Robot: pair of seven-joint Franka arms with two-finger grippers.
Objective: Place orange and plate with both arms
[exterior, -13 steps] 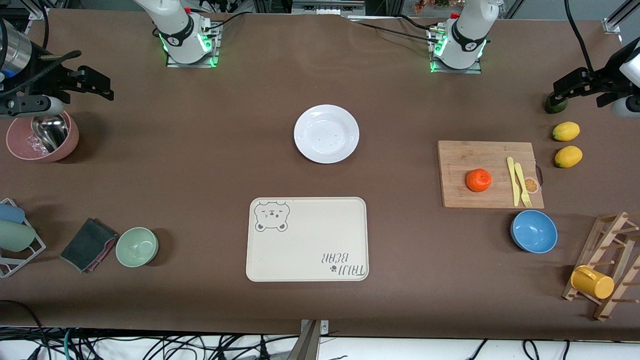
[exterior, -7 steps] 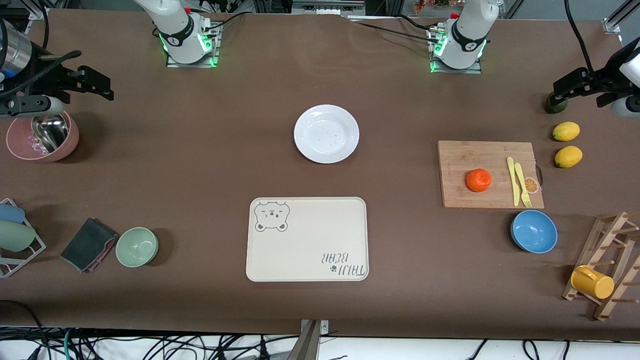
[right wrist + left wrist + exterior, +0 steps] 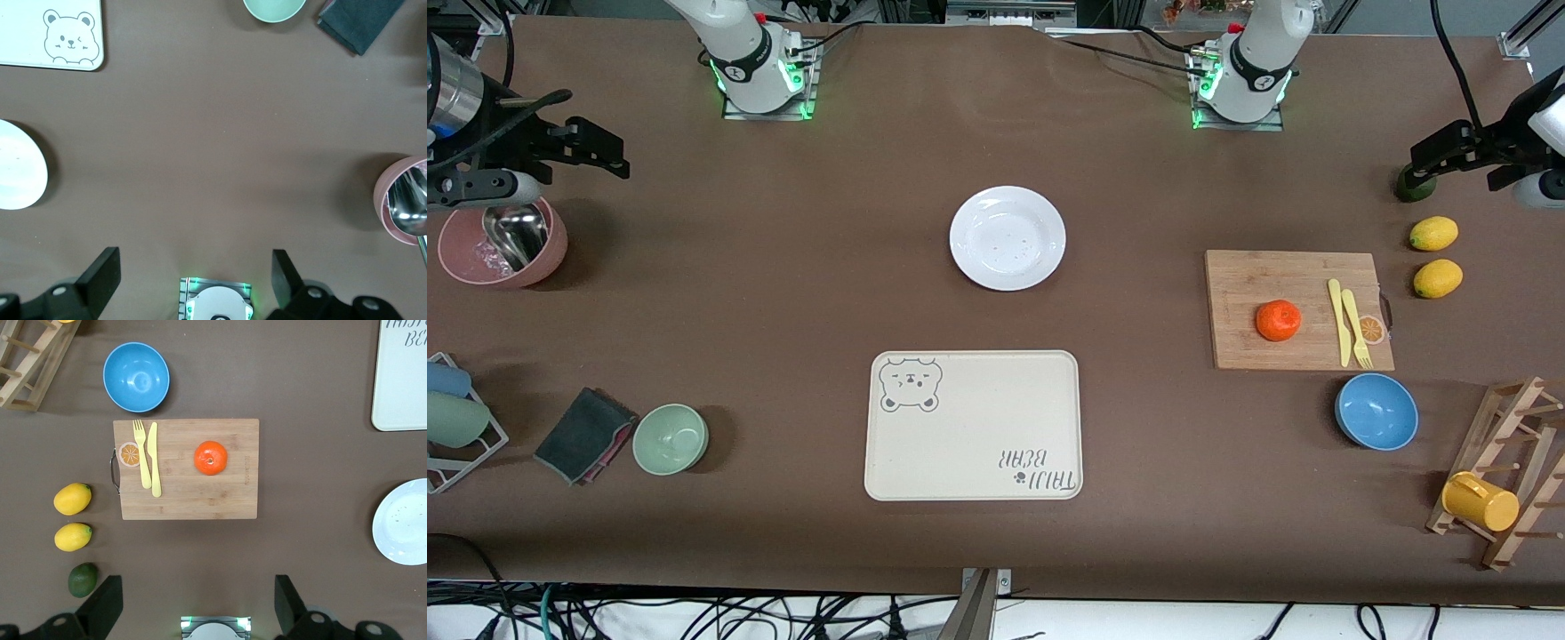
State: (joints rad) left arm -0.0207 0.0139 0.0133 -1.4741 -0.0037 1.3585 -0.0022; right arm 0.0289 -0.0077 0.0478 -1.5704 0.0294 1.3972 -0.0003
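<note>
The white plate [image 3: 1007, 237] lies on the brown table midway between the arms' bases; it also shows in the left wrist view [image 3: 403, 523] and the right wrist view [image 3: 17, 173]. The orange [image 3: 1278, 320] [image 3: 211, 458] sits on a wooden cutting board [image 3: 1263, 276] toward the left arm's end. My left gripper [image 3: 1458, 147] [image 3: 197, 603] hangs open and empty high over that end. My right gripper [image 3: 578, 147] [image 3: 193, 277] hangs open and empty high over the right arm's end. Both arms wait.
A cream bear tray [image 3: 974, 425] lies nearer the camera than the plate. A yellow knife and fork [image 3: 1347, 320] lie on the board. A blue bowl [image 3: 1376, 411], two lemons [image 3: 1433, 233], a lime [image 3: 1414, 185], a green bowl [image 3: 671, 438] and a pink bowl [image 3: 503, 242] stand around.
</note>
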